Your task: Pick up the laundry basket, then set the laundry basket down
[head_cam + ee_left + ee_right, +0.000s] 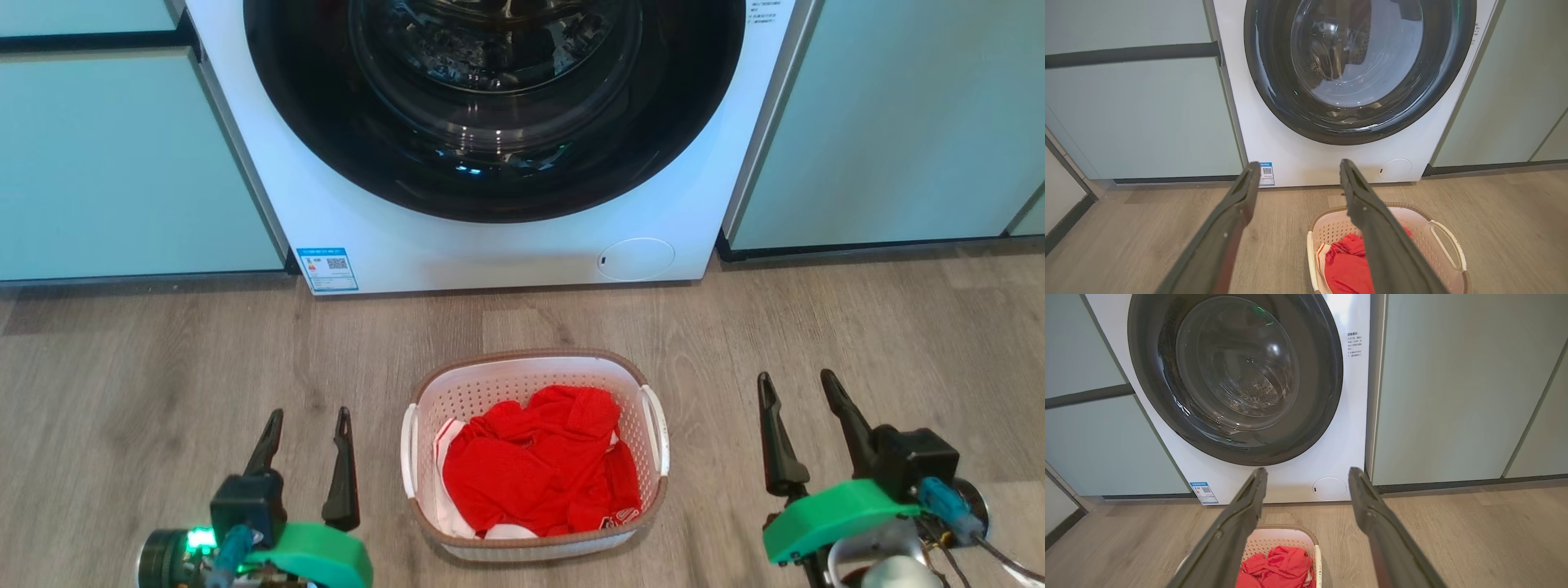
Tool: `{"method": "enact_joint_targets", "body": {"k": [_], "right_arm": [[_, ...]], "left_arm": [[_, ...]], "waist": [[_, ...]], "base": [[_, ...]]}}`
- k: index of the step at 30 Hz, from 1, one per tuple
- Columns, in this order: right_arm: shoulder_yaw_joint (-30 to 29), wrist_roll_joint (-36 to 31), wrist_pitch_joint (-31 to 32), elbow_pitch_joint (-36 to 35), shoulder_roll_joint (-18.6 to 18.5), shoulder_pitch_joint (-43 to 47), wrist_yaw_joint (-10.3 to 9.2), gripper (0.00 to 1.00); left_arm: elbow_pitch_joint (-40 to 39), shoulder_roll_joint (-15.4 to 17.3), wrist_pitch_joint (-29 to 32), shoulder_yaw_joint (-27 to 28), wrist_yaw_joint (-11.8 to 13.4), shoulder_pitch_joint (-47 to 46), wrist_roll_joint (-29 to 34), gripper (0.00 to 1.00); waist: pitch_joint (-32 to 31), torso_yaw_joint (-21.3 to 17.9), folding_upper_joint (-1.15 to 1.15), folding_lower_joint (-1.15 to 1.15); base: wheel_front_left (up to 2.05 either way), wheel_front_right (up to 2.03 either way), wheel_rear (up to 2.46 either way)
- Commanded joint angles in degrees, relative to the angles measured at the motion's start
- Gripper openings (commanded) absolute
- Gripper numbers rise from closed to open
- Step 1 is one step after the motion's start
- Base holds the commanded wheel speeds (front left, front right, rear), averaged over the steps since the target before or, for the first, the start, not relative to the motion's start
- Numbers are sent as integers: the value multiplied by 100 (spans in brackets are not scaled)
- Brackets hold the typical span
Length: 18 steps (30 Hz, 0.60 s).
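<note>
Blue QR-code sticker (327, 269) low on washing machine (490, 253) front — print unreadable, small upper-right text block (1353, 345) likewise

The laundry basket (482, 398) is perforated white plastic with a brown woven-look rim; the red cloth (539, 474) inside looks matt. The floor (163, 367) is matt wood-grain, the washing machine (490, 253) at top glossy white.

One laundry basket (490, 396), with two white handles (655, 429), one on each side. One heap of red cloth (539, 465) inside; the number of pieces cannot be told. One washing machine (392, 245), with one round door (490, 106), one blue label (327, 269) and one round cover (635, 259). Two tools, the left tool (310, 412) and the right tool (796, 376), each with two dark fingers (341, 474).
</note>
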Motion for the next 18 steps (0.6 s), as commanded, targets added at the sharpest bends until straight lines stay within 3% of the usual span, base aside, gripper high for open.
{"method": "enact_joint_targets", "body": {"k": [1, 6, 18], "right_arm": [[161, -154, -92, -239, -73, -133, 8, 100], [204, -456, -169, -256, -76, -132, 8, 100], [176, -462, -169, -200, -76, -135, 8, 100]], "left_arm": [[-206, -15, -100, 192, 45, -118, 160, 100], [-223, -46, -178, 205, 57, -87, 479, 100], [-169, -123, -178, 313, -41, -72, 468, 100]], "waist": [[0, -1, 0, 0], [-2, -6, 0, 0], [7, -21, 0, 0]], "base": [[0, 0, 0], [0, 0, 0], [0, 0, 0]]}}
